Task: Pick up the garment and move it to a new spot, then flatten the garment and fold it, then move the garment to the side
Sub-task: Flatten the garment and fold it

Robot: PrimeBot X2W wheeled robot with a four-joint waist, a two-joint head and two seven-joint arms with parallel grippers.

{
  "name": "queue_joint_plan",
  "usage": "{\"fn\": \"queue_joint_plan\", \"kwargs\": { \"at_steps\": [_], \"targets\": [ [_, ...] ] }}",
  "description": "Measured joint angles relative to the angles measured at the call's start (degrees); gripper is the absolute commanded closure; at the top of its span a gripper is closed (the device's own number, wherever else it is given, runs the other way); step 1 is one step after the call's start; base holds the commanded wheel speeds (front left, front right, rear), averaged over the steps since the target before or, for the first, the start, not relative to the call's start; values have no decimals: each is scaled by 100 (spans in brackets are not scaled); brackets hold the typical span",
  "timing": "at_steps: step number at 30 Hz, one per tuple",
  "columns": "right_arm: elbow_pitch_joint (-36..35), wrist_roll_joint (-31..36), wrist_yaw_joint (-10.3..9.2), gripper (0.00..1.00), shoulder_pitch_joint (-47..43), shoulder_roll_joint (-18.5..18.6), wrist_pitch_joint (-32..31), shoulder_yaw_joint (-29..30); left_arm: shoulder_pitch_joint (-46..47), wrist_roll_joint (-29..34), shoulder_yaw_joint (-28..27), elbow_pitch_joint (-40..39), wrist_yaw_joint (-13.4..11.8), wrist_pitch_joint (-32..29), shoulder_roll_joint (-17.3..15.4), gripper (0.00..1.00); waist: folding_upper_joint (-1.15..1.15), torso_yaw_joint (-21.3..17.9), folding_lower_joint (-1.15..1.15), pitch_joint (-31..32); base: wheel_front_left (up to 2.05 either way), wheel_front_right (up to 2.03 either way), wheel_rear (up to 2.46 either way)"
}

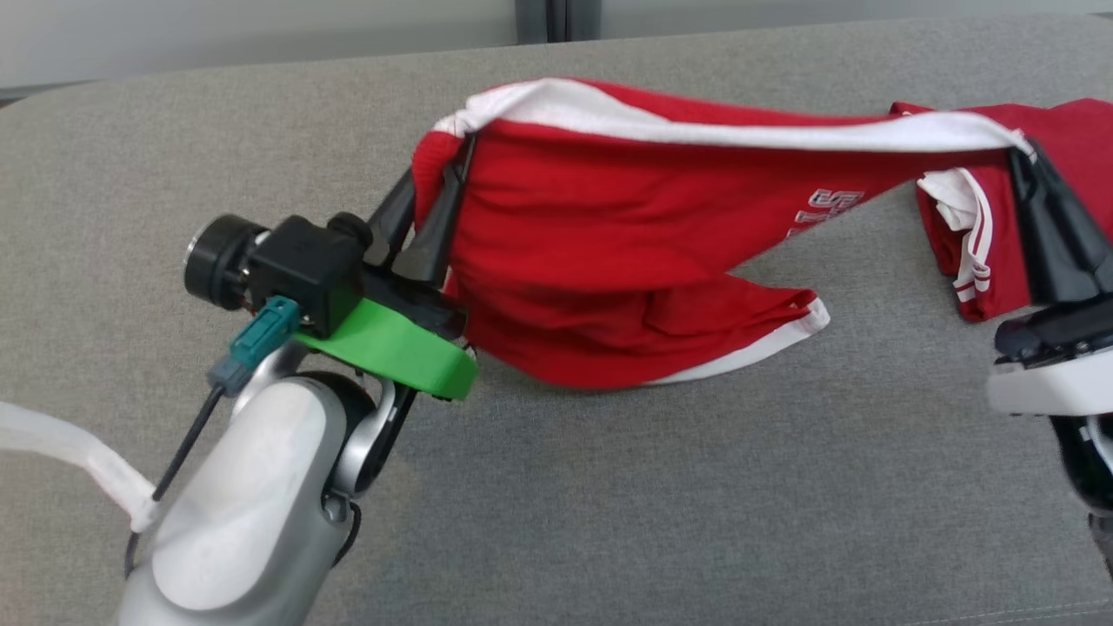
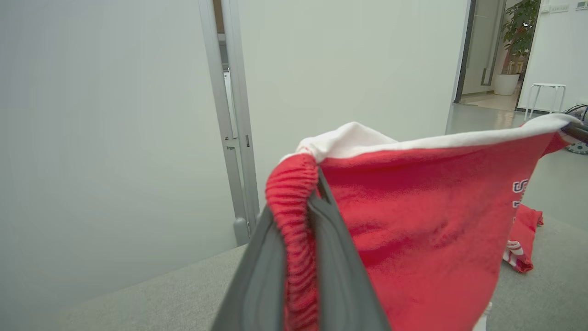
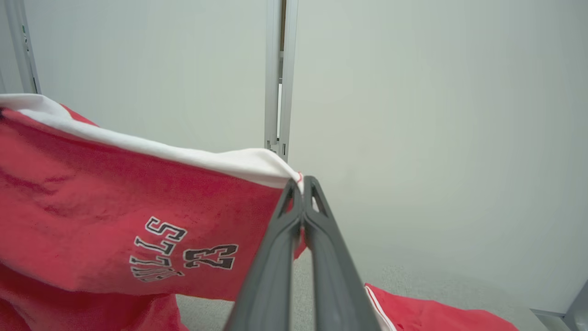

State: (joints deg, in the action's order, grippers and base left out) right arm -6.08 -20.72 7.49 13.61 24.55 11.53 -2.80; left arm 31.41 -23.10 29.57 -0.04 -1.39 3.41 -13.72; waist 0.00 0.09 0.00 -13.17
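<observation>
Over the far half of the grey cloth surface [image 1: 609, 522], from its middle out to its right edge, the red garment [image 1: 591, 252] hangs stretched between my two grippers. My left gripper [image 1: 448, 174] is clamped tight on one end of it. A ribbed red bit of the cloth is squeezed between my two dark fingers [image 2: 340, 266] there. My right gripper [image 1: 1026, 165] is pinched tight on the other end, right at the corner of the white band [image 1: 565, 103], close to the right edge of the surface. The white band runs along the top of the garment from one gripper to the other, pulled almost straight. Under it the red cloth sags down, and its low end with a white hem [image 1: 756, 350] rests on the surface near the middle. Letters and the number 23 [image 3: 211, 256] sit on the red cloth near my right gripper. More red cloth with white stripes [image 1: 965, 252] lies by the right edge, just under my right fingers; I cannot tell if it is part of the same garment. Past the far edge stands a pale wall [image 2: 115, 138] with a grey metal post [image 2: 229, 115]
</observation>
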Motion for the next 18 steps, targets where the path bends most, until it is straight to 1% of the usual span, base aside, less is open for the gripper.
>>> {"fn": "queue_joint_plan", "kwargs": {
  "at_steps": [4, 9, 13, 15, 18],
  "targets": [
    [-938, 182, 0, 100, 257, 202, -416, 386, 303, 198, -197, -723, -136, 24, -129, 100, 0, -24, 0, 178, 0, 0, 0],
    [-1706, 211, 1, 100, 661, 393, -931, 780, 786, 293, -417, -1413, -214, -14, -220, 100, 0, -30, 0, 325, 0, 0, 0],
    [-1903, 40, 1, 100, 947, 517, -1243, 916, 1044, 296, -478, -1612, -218, -186, -252, 100, 0, -20, 0, 347, 0, 0, 0],
    [-1866, -70, 1, 100, 1083, 578, -1310, 884, 1158, 232, -481, -1545, -204, -231, -241, 100, 0, -20, 0, 314, 0, 0, 0],
    [-1636, -291, 1, 100, 1400, 705, -1374, 736, 1405, 76, -514, -1210, -110, -248, -146, 100, 0, -20, 0, 213, 0, 0, 0]
  ]
}}
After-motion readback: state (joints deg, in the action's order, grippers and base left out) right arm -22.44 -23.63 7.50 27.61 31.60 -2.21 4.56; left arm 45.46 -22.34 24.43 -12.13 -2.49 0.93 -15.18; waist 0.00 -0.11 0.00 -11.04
